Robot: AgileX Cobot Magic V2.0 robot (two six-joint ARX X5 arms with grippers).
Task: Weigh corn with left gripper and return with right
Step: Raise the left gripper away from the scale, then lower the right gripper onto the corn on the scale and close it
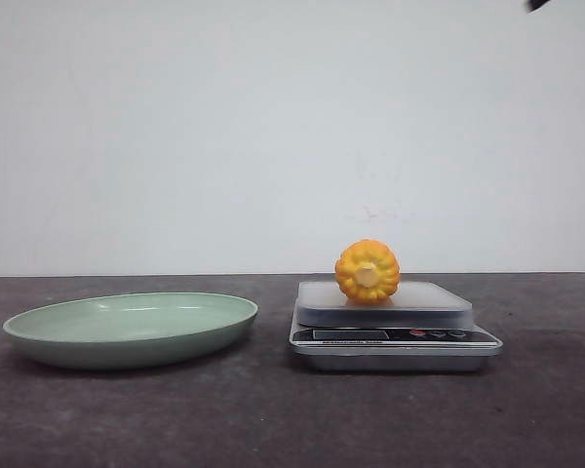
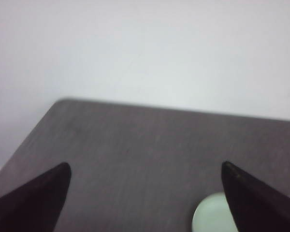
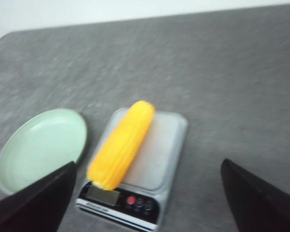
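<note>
While apart, both tools (image 2: pixel 145 193) (image 3: pixel 145 193) wide, empty.

Scale (image 1: pixel 395 334) display and front label — blurred, no text legible anywhere

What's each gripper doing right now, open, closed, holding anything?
Left gripper: open, empty.
Right gripper: open, empty; corn lies on the scale.

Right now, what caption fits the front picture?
Yellow-orange corn cob lying on a silver kitchen scale, beside an empty pale green plate.
</note>
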